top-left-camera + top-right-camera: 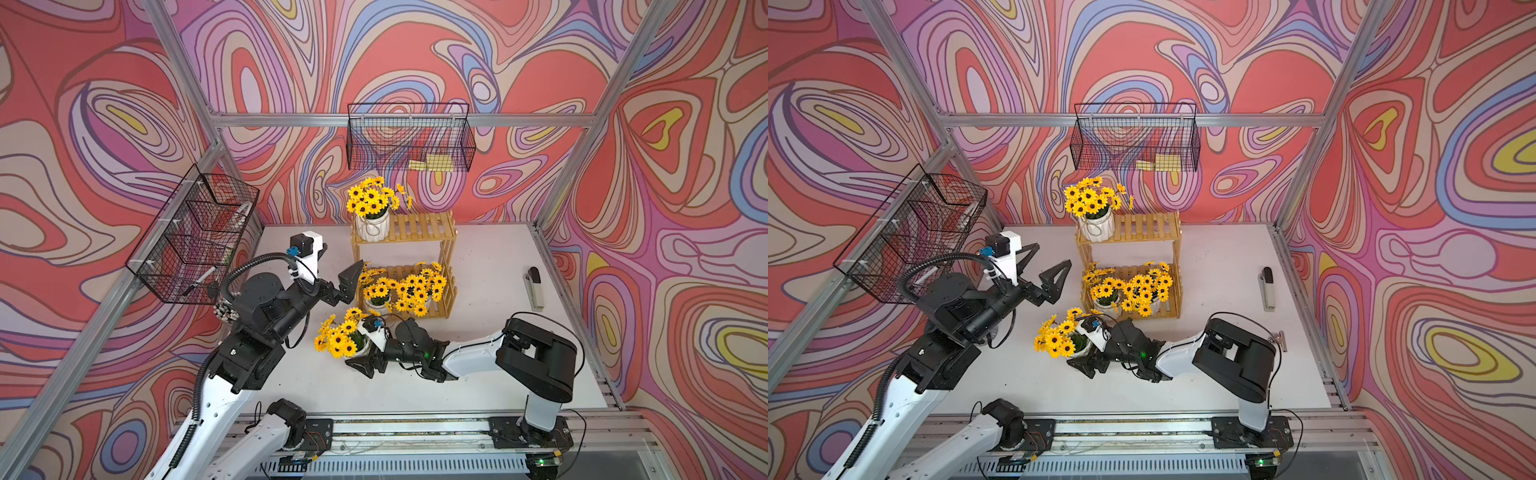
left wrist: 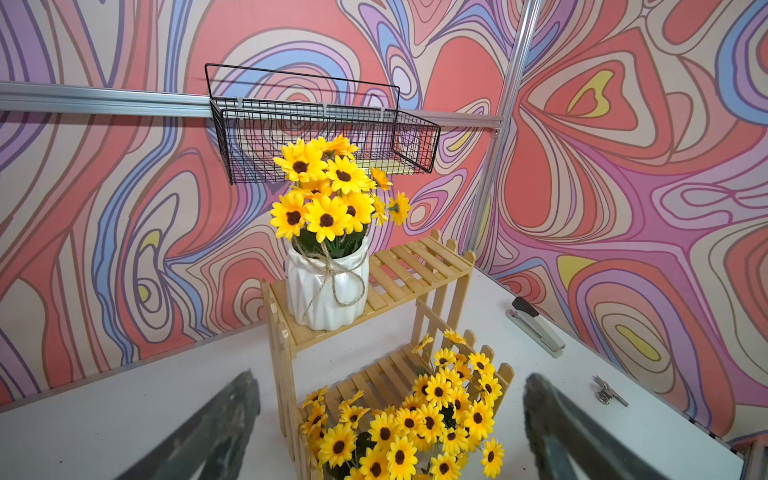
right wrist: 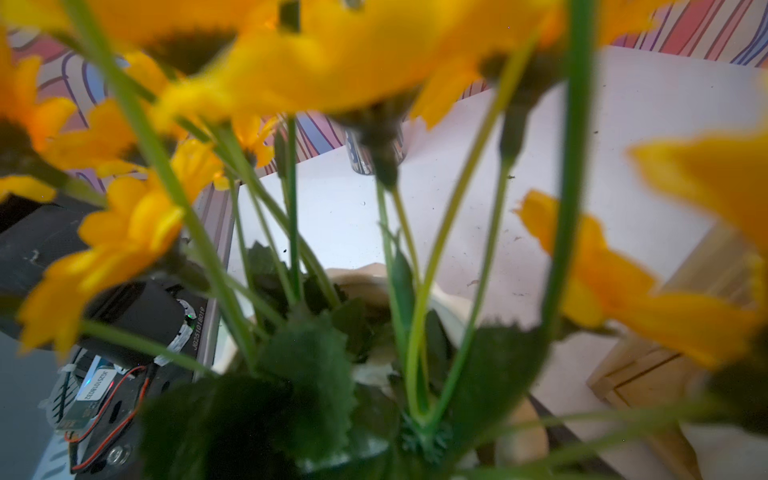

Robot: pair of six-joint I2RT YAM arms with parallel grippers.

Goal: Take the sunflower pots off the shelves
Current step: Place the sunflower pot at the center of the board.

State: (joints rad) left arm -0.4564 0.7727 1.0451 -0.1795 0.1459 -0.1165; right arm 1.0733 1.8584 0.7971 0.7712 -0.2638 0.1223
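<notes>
**Sunflower pots and shelves, task partly done.** One pot (image 1: 337,337) is being carried just in front of the shelves (image 1: 419,226), clear of the slats. I read it as the first one off. My right tool (image 1: 365,353) holds it low with the jaws wide. Blooms fill the right wrist view.

Three pots are left to take. The top pot (image 2: 328,286) is at the left end of the upper tier. A lower pair (image 1: 401,289) stands side by side, blooms mingled, filling the lower tier.

My left tool (image 2: 390,376) hangs released and empty beside the shelves' left side, facing them, probably for the top pot.

Obstacles, as I judge them:
- Picket sides fence the lower pair in.
- The back-wall wire basket (image 1: 409,137) hangs above the top pot's blooms and limits lift.

A stapler (image 1: 535,289), a clip (image 2: 609,390) and a side basket (image 1: 195,241) lie well apart.
</notes>
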